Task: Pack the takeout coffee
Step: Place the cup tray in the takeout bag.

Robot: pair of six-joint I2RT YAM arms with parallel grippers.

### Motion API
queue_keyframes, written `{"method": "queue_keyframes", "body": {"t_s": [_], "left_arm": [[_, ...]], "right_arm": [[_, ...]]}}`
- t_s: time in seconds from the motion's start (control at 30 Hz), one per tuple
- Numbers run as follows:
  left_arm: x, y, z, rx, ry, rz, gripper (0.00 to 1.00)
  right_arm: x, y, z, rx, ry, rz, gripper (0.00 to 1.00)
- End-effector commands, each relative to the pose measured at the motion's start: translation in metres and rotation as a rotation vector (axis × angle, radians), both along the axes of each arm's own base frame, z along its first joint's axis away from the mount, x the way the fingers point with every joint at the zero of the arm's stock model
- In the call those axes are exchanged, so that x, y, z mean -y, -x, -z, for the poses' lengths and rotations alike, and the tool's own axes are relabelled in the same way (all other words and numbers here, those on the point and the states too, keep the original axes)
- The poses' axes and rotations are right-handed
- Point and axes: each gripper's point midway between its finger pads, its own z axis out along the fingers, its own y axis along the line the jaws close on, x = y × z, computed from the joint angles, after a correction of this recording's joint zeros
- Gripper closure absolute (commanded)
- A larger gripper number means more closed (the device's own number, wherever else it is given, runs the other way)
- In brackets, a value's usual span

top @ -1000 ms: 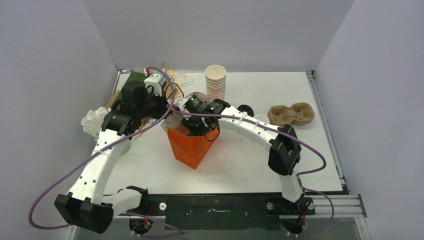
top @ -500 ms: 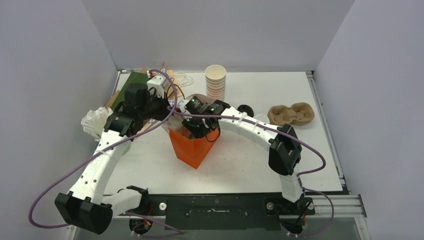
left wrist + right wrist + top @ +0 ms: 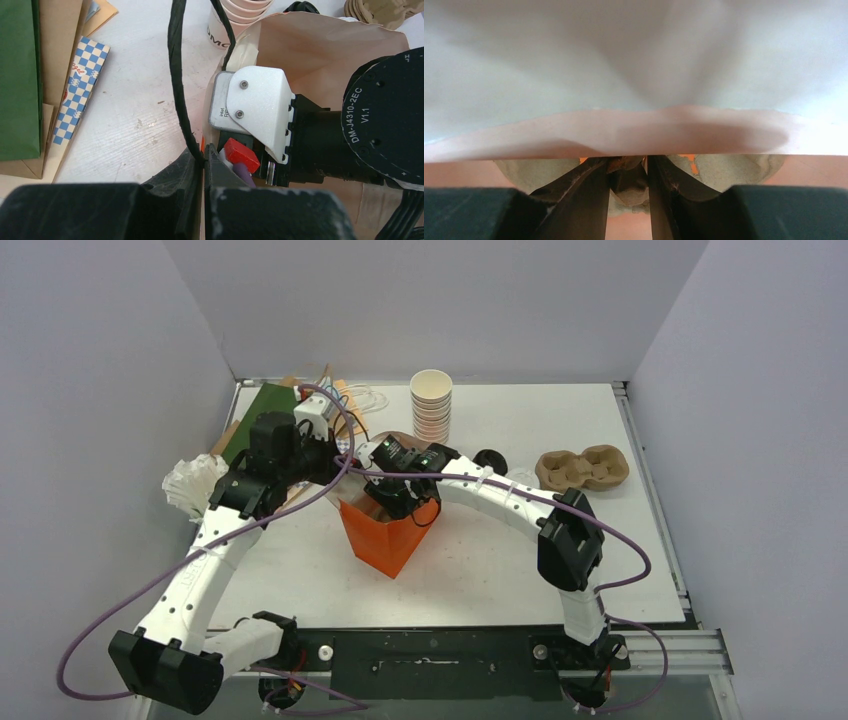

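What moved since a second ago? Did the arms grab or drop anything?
The left tool shifted a little to the right, staying pinched on the rim of the orange bag, and the bag slid slightly right with it. Nothing was grabbed or dropped. The right tool stayed inside the bag, closed on the pulp tray. The stack of white cups and the spare tray did not move.

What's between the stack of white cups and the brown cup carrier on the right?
A small black round lid, lying flat; the top view shows it.
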Motion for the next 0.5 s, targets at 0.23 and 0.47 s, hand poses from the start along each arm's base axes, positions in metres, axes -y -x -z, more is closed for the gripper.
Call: {"method": "queue_keyframes", "body": {"t_s": [0.23, 0.47], "left_arm": [[0.018, 0.002, -0.033, 0.121, 0.073, 0.062, 1.0], [0.021, 0.004, -0.04, 0.127, 0.092, 0.082, 1.0]], "right_arm": [[0.01, 0.002, 0.003, 0.003, 0.016, 0.025, 0.64], [0.004, -0.002, -0.015, 0.036, -0.034, 0.029, 0.52]]}}
